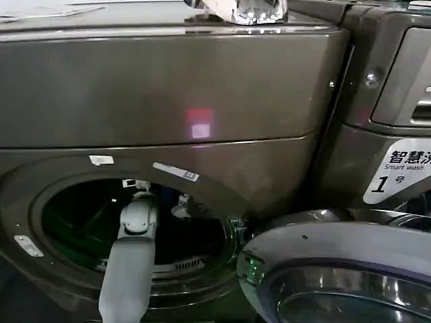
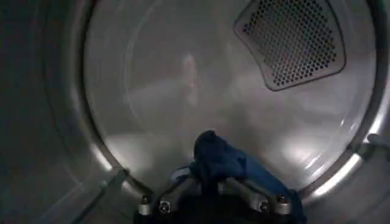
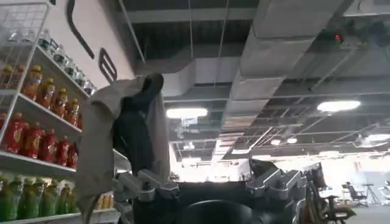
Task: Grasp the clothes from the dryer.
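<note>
One garment, the navy garment, is pinched between the fingers of my left gripper, which are pressed in on it from both sides. It sits low in the drum of the dryer, well in front of the curved rear wall. The cloth is deep blue, soft and crumpled, bunched into a rounded lump that rises above my fingertips, with a looser fold trailing off past one finger. Around it the drum is bare, smooth metal, with open room on every side of the gripper. A perforated vent panel lies well apart from the garment on the back wall, and the bright drum rim curves close by, beneath the cloth. From the head view, my left arm passes through the round porthole near its middle, with dark space between the arm and the ring on either side. The open door hangs off to the right of the porthole, close to its edge, and a second machine stands hard against the dryer's right side. My right gripper points up toward a ceiling, its fingers spread wide apart. A pale cloth wrapped around a dark garment hangs behind one finger, with shelves of bottles beyond it.
</note>
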`<action>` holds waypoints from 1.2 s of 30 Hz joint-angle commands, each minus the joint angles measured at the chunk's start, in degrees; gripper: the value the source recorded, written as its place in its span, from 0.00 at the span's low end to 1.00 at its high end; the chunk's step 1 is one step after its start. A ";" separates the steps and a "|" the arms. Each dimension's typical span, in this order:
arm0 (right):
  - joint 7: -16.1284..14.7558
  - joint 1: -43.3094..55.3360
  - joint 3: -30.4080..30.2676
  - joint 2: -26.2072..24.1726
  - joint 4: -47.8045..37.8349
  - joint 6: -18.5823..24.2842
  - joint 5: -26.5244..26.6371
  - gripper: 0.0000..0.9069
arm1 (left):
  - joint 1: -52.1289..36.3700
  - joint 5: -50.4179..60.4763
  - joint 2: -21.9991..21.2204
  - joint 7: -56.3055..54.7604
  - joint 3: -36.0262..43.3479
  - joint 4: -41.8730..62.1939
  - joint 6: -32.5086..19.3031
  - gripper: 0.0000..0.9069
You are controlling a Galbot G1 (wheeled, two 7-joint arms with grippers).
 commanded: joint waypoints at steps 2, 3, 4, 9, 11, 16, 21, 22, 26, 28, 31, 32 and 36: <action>0.19 0.02 -0.21 0.18 -0.07 1.28 -0.86 1.00 | 0.37 -3.31 -0.33 -2.45 0.22 -0.18 0.24 0.00; 0.09 -0.11 -0.19 0.27 -0.10 1.25 -0.88 1.00 | 0.34 -3.24 -0.28 -2.40 0.26 -0.14 0.25 0.00; 0.10 -0.19 -0.19 0.31 -0.03 1.24 -0.87 1.00 | 0.30 -3.02 -0.27 -2.24 0.29 -0.06 0.25 0.00; 0.17 -0.12 -0.03 0.32 -0.11 1.27 -0.82 1.00 | 0.19 -1.69 -0.46 -1.46 0.55 -0.14 0.17 0.00; 0.21 -0.16 0.02 0.33 -0.10 1.27 -0.79 1.00 | 0.09 -1.56 -0.43 -1.01 0.63 -0.07 0.20 0.00; 0.27 0.03 -0.14 0.60 0.22 1.58 -0.84 1.00 | 0.16 -1.34 -0.60 -0.71 0.70 0.08 0.16 0.00; 0.09 0.13 -0.01 0.48 0.60 1.54 -0.55 1.00 | 0.52 -0.31 -0.40 0.17 0.67 0.22 -0.07 0.00; 0.63 0.26 0.17 0.26 0.47 1.25 -0.48 1.00 | 0.56 -0.30 -0.39 0.21 0.61 0.20 -0.06 0.00; 0.48 0.26 0.49 0.29 0.66 1.25 -0.23 1.00 | 0.66 -0.26 -0.34 0.43 0.63 0.02 -0.03 0.00; 0.31 0.32 0.59 0.31 0.75 1.26 -0.22 1.00 | 0.57 -0.24 -0.43 0.43 0.64 0.06 -0.02 0.00; 0.18 0.27 0.81 0.39 1.11 1.30 -0.23 1.00 | 0.47 -0.18 -0.58 0.42 0.79 0.07 -0.02 0.00; 0.18 0.26 0.86 0.39 1.21 1.21 -0.21 1.00 | 0.42 -0.19 -0.66 0.38 0.82 0.07 0.00 0.00; 0.21 0.15 0.92 0.45 1.20 1.16 -0.25 1.00 | 0.31 -0.10 -0.99 0.43 0.82 0.09 0.02 0.00</action>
